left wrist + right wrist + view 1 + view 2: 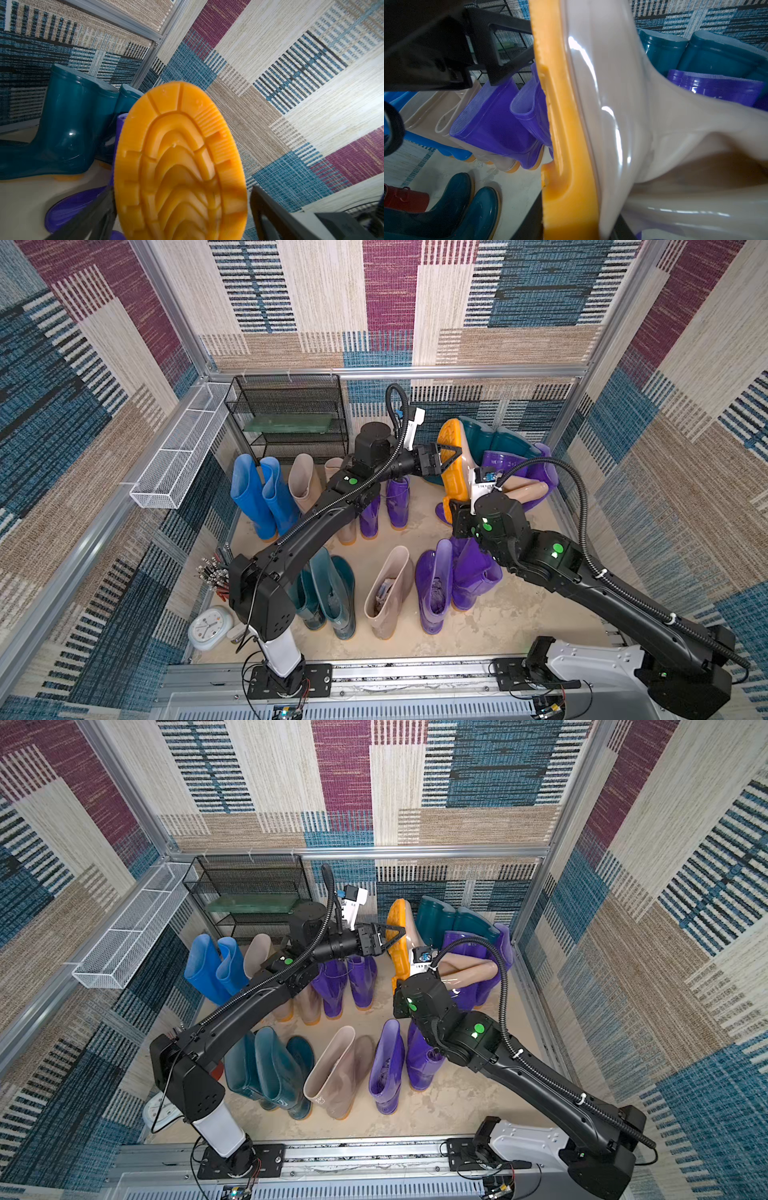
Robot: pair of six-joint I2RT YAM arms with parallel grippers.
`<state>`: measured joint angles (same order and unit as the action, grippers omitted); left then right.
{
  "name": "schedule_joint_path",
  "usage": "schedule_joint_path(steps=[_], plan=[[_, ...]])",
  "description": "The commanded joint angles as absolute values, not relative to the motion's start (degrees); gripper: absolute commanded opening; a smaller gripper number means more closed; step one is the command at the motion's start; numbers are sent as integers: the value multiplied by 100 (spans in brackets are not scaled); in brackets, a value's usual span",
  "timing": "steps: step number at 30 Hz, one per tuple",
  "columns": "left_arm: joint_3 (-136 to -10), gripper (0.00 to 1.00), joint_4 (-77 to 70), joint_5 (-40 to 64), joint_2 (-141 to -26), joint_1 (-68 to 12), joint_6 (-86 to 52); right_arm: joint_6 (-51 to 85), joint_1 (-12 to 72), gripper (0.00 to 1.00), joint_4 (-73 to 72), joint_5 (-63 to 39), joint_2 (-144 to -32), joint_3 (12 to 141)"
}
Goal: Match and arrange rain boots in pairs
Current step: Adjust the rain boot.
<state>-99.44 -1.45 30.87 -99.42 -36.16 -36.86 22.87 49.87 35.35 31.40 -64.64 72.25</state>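
- A beige boot (528,491) is held off the worktop (498,622) near the back right corner, above a heap of other boots.
- Its orange sole (180,162) is set on edge and turned toward the left end effector (451,456).
- The long axis of the sole runs from near to far, with the toe end raised toward the back wall and the heel end nearest the right end effector (577,226).
- The shaft of this boot is laid roughly level and points toward the right wall.
- The right end effector is clenched on the beige boot at the heel. In the right wrist view one finger is seen against the sole and the other against the beige upper.
- The left end effector is released. Its jaws are spread wide to either side of the sole, and in the left wrist view a gap is seen between the sole and one of the fingers (268,207).
- Behind the held boot, two dark teal boots (490,439) are stood by the back wall, and purple boots (511,460) lie beneath it.
- In the back row a blue pair (257,497), a beige pair (303,485) partly hidden by the left arm, and a purple pair (386,502) are stood upright, shafts vertical.
- In the front row a dark teal pair (332,593), a single beige boot (388,593) and two purple boots (436,585) are stood upright.
- A black wire rack (286,418) is seen at the back left, with a white wire basket (178,456) on the left wall.
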Motion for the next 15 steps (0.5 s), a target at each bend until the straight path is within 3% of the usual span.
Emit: schedule_joint_path(steps=[1, 8, 15], plan=[[-9870, 99, -880, 3506, -9960, -3621, -4227, 2103, 5010, 0, 2752, 3243, -6524, 7320], [-9689, 98, -962, 3543, -9970, -3647, -4123, 2003, 5178, 0, 2657, 3277, -6829, 7517], [-9269, 74, -861, 3368, -9704, -3630, -3661, 1969, 5243, 0, 2633, 3327, -6979, 7606]])
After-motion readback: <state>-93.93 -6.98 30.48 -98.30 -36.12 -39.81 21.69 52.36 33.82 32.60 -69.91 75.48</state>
